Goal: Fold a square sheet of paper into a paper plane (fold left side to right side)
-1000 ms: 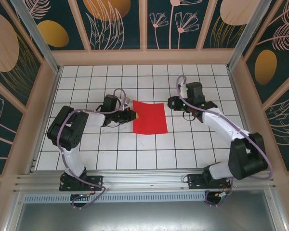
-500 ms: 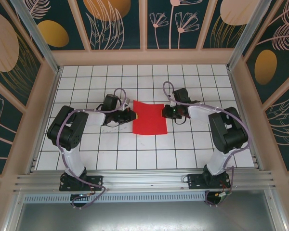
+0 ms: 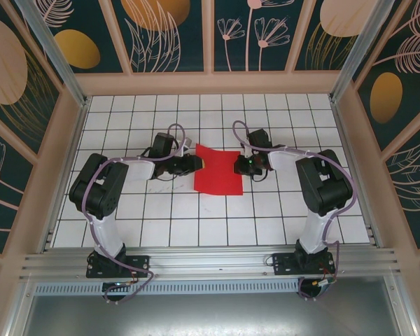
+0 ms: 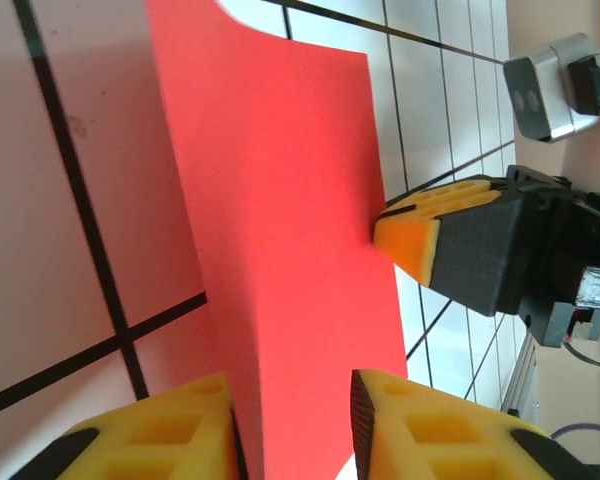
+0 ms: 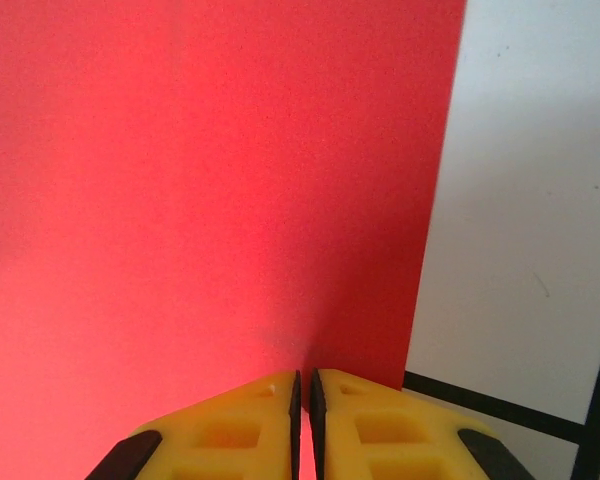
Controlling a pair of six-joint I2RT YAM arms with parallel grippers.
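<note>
The square sheet of paper lies bright red and bent up at its left side in the middle of the table. In the left wrist view the sheet of paper has its near edge raised and running between the yellow fingers of my left gripper, whose jaws stand apart. That left gripper sits at the sheet's left edge. My right gripper is at the right edge. The right gripper is shut, tips resting on the paper; its tip touches the sheet's right edge.
The white gridded table is walled by patterned panels and a metal rail along the near edge. Both arms reach inward and almost meet over the sheet. Bare tiles lie right of the paper.
The right arm swung left and down to the sheet's right edge. The left gripper barely moved at the left edge, and the sheet's upper left corner lifted.
</note>
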